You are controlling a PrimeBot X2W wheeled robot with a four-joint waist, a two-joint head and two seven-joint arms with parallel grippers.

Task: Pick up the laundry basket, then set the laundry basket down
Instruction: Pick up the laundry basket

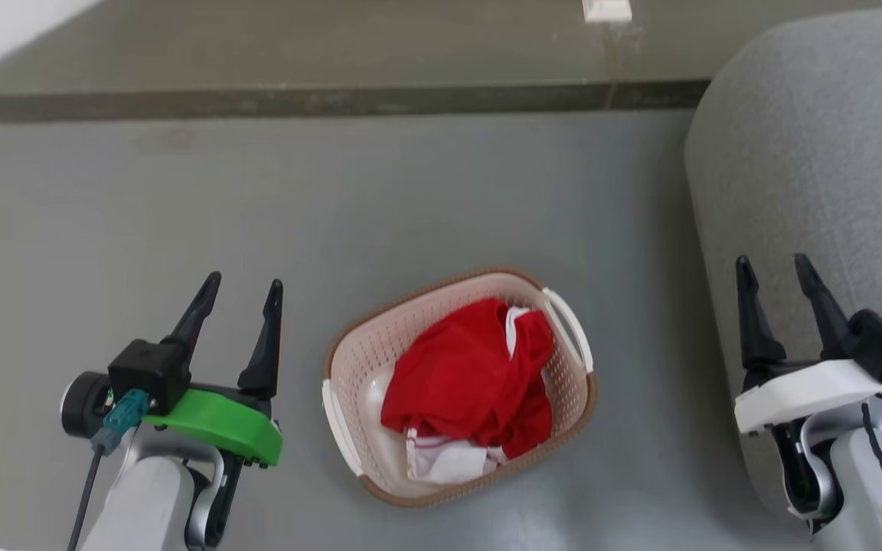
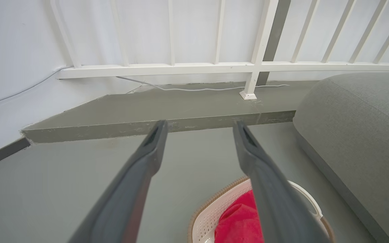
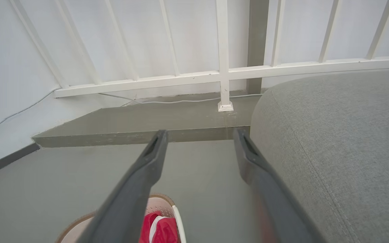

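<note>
The laundry basket [image 1: 368,348] sits on the smooth grey floor [image 1: 410,199], not yet lifted, with my arms at its flanks. Its pale perforated plastic walls curve up to a brown woven-look rim. It lies skewed, so the far handle [image 1: 567,325] points to about 2 o'clock and the near handle [image 1: 336,425] to 8 o'clock. A crumpled red garment [image 1: 464,375] and some white cloth [image 1: 445,463] fill it loosely, a soft, light load by my reckoning. My left tool [image 1: 245,280] hangs at the basket's 9 o'clock, my right tool [image 1: 772,260] at 3 o'clock over a grey woven sofa [image 1: 808,153]. Both are released, fingers parted on nothing, placed, I judge, for a two-handed lift by the handles.
</note>
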